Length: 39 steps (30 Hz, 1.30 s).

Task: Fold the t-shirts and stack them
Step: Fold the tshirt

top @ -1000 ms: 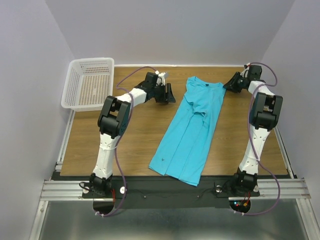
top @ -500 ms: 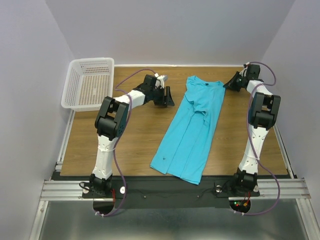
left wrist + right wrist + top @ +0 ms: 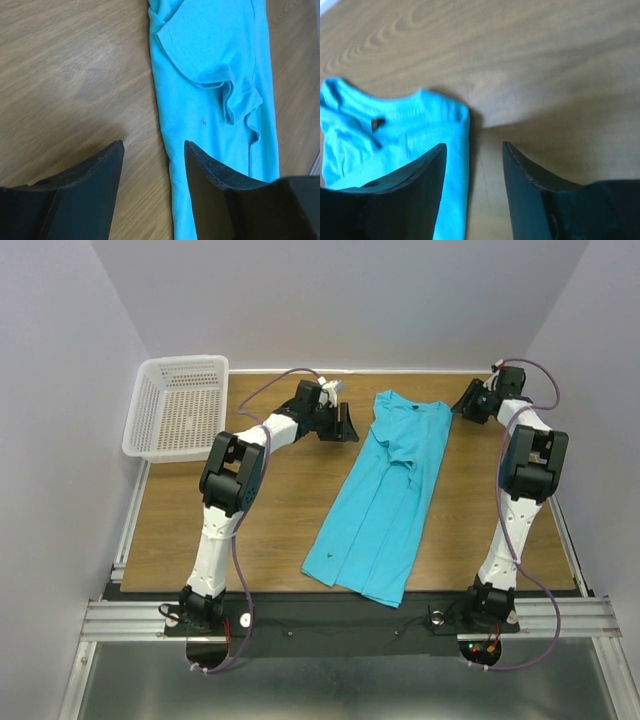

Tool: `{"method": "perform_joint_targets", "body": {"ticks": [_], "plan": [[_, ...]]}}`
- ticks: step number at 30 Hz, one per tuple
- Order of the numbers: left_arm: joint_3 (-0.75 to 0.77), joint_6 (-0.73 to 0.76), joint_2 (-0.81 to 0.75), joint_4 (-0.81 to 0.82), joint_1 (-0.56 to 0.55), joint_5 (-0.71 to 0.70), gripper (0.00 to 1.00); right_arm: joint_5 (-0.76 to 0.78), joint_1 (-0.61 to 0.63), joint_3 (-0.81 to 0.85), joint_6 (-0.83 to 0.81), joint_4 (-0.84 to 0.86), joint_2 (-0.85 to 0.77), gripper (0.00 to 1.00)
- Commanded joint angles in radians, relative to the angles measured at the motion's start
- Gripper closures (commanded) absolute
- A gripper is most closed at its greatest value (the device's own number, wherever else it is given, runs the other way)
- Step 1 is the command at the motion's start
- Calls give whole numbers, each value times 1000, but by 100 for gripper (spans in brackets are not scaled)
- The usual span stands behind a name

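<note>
**A:** Where is the t-shirt [image 3: 385,495]?

**B:** It lies flat on the middle of the table [image 3: 270,510]. It is folded lengthwise into a long strip, with the collar at the far end and the hem near the arm bases. One sleeve is bunched on top.

**A:** And the left gripper [image 3: 152,147]?

**B:** It sits just off the shirt's left side, near the shoulder. Its jaws are partly apart with nothing clasped. In the wrist view the shirt's edge runs through the gap, close to one finger, and the rest of the gap is bare wood.

**A:** The right gripper [image 3: 472,147]?

**B:** It is beside the far right corner of the shirt, by the collar. It is also parted and holds nothing. The cloth's corner reaches just inside the gap.

**A:** Anything else?

**B:** A white mesh basket [image 3: 180,420] stands at the far left corner, well apart from the shirt.
</note>
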Motion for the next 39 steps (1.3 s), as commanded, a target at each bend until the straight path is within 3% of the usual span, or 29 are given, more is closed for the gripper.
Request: {"method": "perform_joint_targets", "body": {"ticks": [1,4,8,13,16,27,39], "plan": [[113,-37,41,0,-22,26,39,-26,-17,-99,-111,9,-168,45],[168,-115,84,23,-29,-15,41,-107,-19,-212,-224,8,-266,44],[291,-230,170,80,-39,-62,43,-202,-19,-347,-259,9,-378,44],[495,-340,304,80,-51,-141,45,-227,-19,-494,-272,9,-486,44],[527,-394,347,95,-49,-182,45,-232,-19,-551,-273,14,-539,44],[634,-595,459,195,-52,-211,46,-259,-31,-622,-246,34,-631,44],[658,-614,502,195,-83,-210,59,-290,-92,-648,-216,58,-642,44]]}}
